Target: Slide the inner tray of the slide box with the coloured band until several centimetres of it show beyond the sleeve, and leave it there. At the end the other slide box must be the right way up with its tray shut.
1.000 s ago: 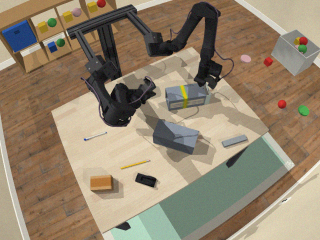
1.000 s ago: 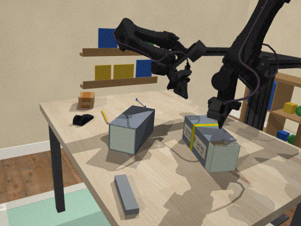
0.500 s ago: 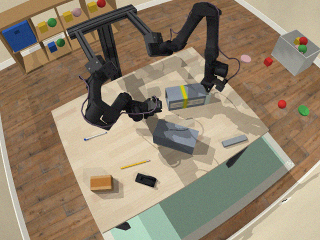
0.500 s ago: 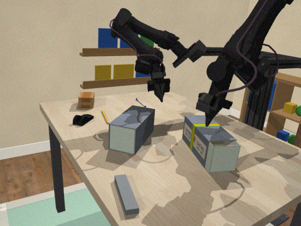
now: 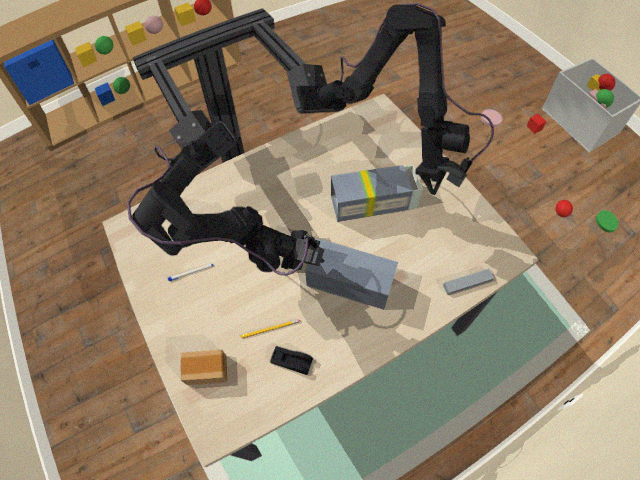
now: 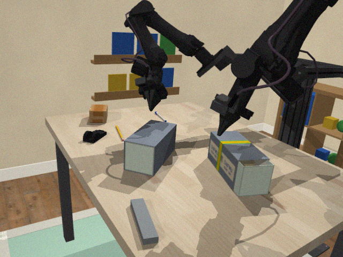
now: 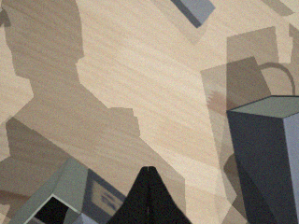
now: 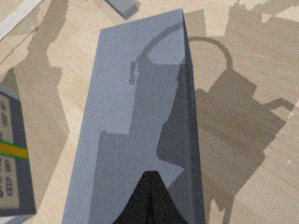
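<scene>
Near you on the desk (image 5: 206, 310) (image 6: 183, 193) (image 7: 154, 93) (image 8: 51, 196) is the banded box (image 5: 379, 178) (image 6: 226, 155) (image 7: 106, 196) (image 8: 13, 168), its inner tray (image 5: 417, 192) (image 6: 256, 179) (image 7: 65, 179) showing a little; left pincer (image 5: 433, 191) (image 6: 219, 134) (image 7: 149, 169) is pressed together, empty. Farther, you have the plain box (image 5: 356, 268) (image 6: 149, 141) (image 7: 262, 163) (image 8: 117, 93); right pincer (image 5: 320, 254) (image 6: 150, 109) (image 8: 150, 173), also closed, is above it.

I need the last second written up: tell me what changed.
In the top view, the right gripper moved down the picture to the plain slide box. In the exterior view, the left gripper shifted left. No grasp or release shows. Both slide boxes and the banded one's protruding tray stayed put.
</scene>
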Robot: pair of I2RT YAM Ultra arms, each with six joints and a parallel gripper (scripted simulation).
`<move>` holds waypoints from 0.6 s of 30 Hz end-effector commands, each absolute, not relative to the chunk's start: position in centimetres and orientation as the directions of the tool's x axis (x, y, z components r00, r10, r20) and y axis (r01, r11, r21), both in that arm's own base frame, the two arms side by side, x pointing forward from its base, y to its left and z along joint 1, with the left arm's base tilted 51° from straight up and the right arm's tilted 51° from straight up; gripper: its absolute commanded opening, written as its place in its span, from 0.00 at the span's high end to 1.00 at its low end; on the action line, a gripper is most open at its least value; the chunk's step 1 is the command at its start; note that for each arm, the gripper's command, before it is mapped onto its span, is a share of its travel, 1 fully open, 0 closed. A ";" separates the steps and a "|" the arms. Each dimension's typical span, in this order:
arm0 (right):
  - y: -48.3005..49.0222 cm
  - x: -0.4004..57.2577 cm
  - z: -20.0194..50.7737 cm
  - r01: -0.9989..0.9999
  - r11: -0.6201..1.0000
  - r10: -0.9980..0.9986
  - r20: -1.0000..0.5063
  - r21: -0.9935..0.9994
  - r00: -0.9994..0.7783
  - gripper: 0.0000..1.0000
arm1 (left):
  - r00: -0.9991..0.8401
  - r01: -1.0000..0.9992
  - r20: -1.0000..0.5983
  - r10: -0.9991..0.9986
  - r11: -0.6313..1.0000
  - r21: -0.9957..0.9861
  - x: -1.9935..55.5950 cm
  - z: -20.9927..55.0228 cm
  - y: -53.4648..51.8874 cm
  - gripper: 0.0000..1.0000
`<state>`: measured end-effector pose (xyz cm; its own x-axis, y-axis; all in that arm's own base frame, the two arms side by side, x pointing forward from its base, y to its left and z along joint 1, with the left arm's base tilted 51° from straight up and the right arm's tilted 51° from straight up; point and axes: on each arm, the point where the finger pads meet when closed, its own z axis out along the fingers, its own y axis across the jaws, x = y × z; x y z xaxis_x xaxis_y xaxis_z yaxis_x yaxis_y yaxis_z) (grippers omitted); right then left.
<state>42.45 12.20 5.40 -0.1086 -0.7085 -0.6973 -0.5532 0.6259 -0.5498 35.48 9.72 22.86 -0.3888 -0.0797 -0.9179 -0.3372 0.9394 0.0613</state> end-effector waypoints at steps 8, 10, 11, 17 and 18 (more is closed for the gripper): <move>8.7 45.2 18.5 -0.347 0.866 -0.446 -0.871 -0.361 -0.205 0.99 | -0.218 -0.173 -0.976 -0.014 0.985 0.025 38.4 30.8 5.2 0.99; 8.3 45.3 19.8 -0.326 0.881 -0.420 -0.884 -0.344 -0.204 0.99 | -0.195 -0.161 -0.981 -0.010 0.987 0.022 38.3 31.8 4.8 0.99; 8.3 45.3 19.8 -0.326 0.881 -0.420 -0.884 -0.344 -0.204 0.99 | -0.195 -0.161 -0.981 -0.010 0.987 0.022 38.3 31.8 4.8 0.99; 5.5 44.3 27.3 -0.202 0.952 -0.267 -0.948 -0.231 -0.175 0.99 | -0.077 -0.093 -0.997 0.006 0.996 0.013 37.7 36.8 2.8 0.99; 5.1 44.0 28.5 -0.183 0.960 -0.242 -0.956 -0.210 -0.168 0.99 | -0.075 -0.082 -0.997 0.006 0.997 0.013 37.9 37.0 2.5 0.99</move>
<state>44.89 5.78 23.97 -0.1721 -0.3421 -0.9238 -0.2287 0.9260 -0.3003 38.04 4.68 32.39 -0.1857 -0.0201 -0.9824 -0.1608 0.9869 0.0102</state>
